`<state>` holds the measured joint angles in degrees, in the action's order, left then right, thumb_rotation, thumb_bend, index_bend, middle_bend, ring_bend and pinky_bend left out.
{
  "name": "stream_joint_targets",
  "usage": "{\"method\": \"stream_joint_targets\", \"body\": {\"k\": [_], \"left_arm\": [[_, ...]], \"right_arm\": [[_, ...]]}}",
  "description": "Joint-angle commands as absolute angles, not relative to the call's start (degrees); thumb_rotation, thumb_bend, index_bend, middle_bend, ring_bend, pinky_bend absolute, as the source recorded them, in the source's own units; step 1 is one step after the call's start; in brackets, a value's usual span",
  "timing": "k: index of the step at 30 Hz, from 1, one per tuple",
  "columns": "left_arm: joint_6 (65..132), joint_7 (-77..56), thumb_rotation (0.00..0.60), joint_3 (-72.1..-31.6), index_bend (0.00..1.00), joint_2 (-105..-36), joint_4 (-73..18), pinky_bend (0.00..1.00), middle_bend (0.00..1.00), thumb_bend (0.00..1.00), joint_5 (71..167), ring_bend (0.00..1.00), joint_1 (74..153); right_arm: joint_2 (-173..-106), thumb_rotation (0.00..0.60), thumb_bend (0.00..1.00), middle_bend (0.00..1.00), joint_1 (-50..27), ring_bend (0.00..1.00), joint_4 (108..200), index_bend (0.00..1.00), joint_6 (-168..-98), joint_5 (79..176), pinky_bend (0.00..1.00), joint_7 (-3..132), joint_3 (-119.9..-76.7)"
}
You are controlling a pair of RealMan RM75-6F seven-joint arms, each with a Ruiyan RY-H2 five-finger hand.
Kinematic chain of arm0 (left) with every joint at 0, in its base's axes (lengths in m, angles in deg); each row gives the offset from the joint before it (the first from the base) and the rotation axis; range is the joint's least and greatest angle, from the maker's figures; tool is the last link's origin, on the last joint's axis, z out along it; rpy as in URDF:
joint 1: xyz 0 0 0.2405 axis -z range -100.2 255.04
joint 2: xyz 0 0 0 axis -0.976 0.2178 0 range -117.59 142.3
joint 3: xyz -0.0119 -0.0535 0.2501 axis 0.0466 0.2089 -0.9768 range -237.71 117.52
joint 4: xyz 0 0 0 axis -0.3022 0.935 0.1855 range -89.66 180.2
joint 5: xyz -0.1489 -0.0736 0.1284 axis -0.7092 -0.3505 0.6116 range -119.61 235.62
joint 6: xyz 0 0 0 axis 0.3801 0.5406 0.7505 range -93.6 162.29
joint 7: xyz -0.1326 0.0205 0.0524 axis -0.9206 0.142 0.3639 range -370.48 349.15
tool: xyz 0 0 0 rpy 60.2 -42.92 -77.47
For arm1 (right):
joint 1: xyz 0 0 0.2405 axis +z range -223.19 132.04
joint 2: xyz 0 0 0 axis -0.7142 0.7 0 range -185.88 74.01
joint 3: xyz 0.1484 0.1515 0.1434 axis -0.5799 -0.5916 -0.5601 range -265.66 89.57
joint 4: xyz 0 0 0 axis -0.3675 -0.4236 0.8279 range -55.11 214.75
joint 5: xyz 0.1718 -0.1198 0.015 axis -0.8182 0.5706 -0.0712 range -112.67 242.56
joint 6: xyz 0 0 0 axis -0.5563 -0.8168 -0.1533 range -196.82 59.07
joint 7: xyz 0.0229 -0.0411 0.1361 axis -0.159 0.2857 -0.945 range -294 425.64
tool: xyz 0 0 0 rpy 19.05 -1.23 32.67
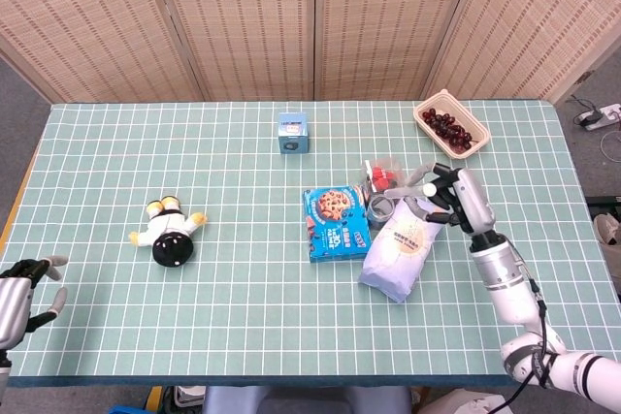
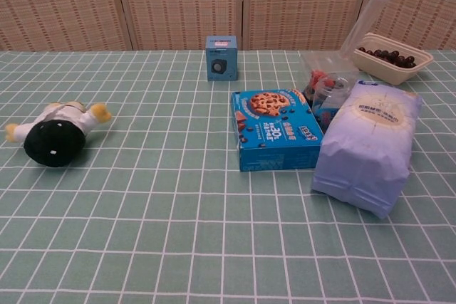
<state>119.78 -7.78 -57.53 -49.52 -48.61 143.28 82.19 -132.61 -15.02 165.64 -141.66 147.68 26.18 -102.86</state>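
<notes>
The robot's right hand (image 1: 448,199) hovered over the top end of a pale lavender bag (image 1: 398,255), fingers closed and holding a translucent stick. The soft, pillowy bag lay on the green gridded tabletop (image 1: 243,317), touching a blue cookie box (image 1: 335,223), with a clear packet of red sweets (image 1: 383,181) just behind. The hand appeared to be in the middle of a grasp. The left hand (image 1: 21,295) hovered empty above the tabletop's left edge.
</notes>
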Motion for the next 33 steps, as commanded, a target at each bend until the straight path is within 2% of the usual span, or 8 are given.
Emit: {"method": "stream_joint_targets", "body": {"k": [1, 33], "left_arm": [[119.8, -7.9, 0.600, -57.5, 0.39, -49.5, -48.6, 0.49, 0.46, 0.40, 143.3, 0.33, 82.2], [120.4, -8.4, 0.600, -57.6, 0.38, -49.1, -48.9, 0.49, 0.46, 0.40, 143.7, 0.33, 81.9]], "right_arm": [[-133.3, 0.600, 0.50, 1.00, -14.6, 1.00, 164.9, 0.67, -140.9, 147.3, 1.00, 25.4, -102.9], [-139.6, 0.600, 0.52, 1.00, -12.5, 1.00, 157.8, 0.67, -135.2, 144.5, 1.00, 23.8, -102.5]]}}
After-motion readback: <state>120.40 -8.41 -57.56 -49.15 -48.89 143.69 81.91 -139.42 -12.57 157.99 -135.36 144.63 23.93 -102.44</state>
